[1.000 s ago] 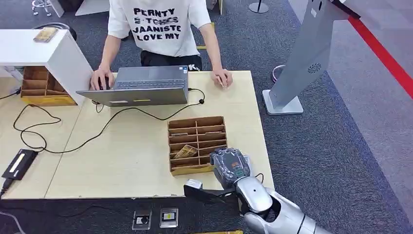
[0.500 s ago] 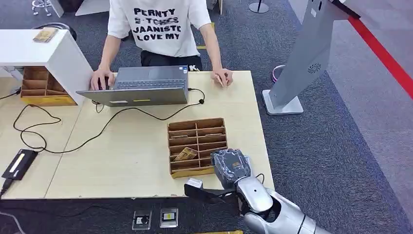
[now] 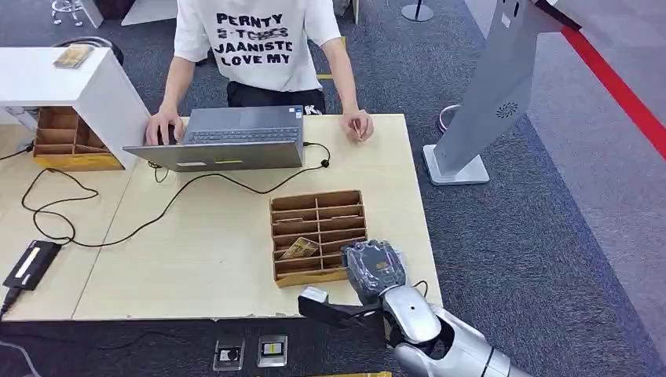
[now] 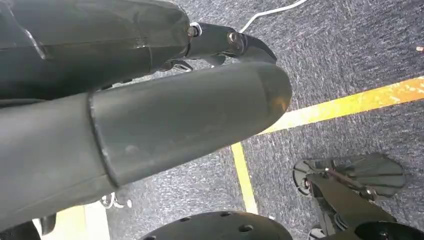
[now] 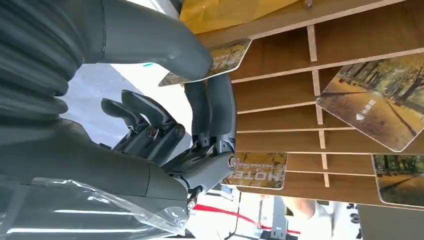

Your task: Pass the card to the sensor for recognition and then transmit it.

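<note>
My right hand (image 3: 375, 269) sits at the wooden card organizer (image 3: 318, 233), thumb and fingers seemingly pinching a card (image 5: 210, 62); I cannot tell my left hand's (image 4: 150, 120) state.

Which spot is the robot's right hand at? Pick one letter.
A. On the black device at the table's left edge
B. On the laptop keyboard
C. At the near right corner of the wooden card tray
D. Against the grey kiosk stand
C: the right hand sits at the near right corner of the wooden card tray, its thumb and fingers closed on a card at the tray's edge.
</note>
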